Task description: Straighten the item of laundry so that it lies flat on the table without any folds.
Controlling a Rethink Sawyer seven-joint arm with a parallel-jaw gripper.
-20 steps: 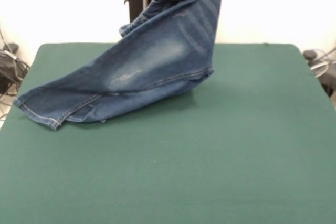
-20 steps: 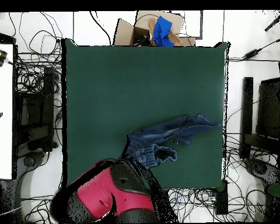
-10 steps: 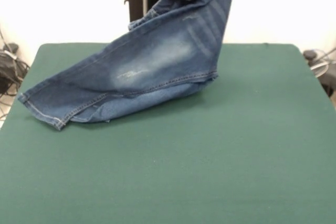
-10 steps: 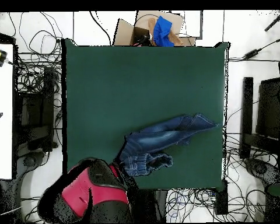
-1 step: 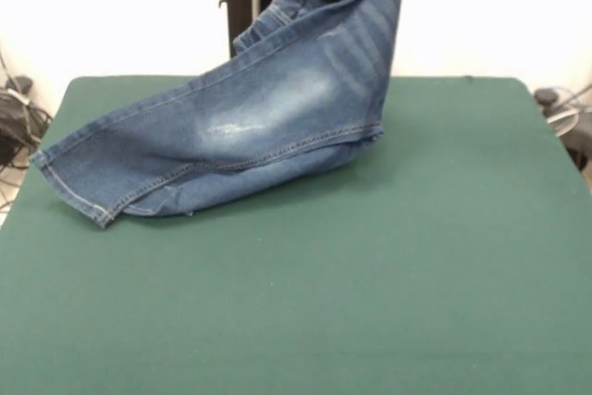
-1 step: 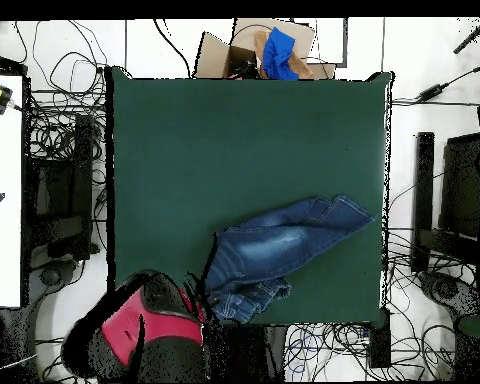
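Blue denim jeans (image 5: pixel 250 127) with faded whitish patches and pale stitching along the hems; plain dark green tabletop (image 5: pixel 388 275); red and black arm (image 6: pixel 149 335)

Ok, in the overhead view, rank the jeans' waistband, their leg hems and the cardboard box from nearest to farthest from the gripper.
1. Waistband, bunched right beside the gripper.
2. Leg hems, up and to the right.
3. Cardboard box, at the picture's top.

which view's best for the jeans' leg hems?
Front view: the hems lie on the table, stitching visible, while the waist end is lifted past the top edge. Overhead shows the hems only as a small end near the table's edge.
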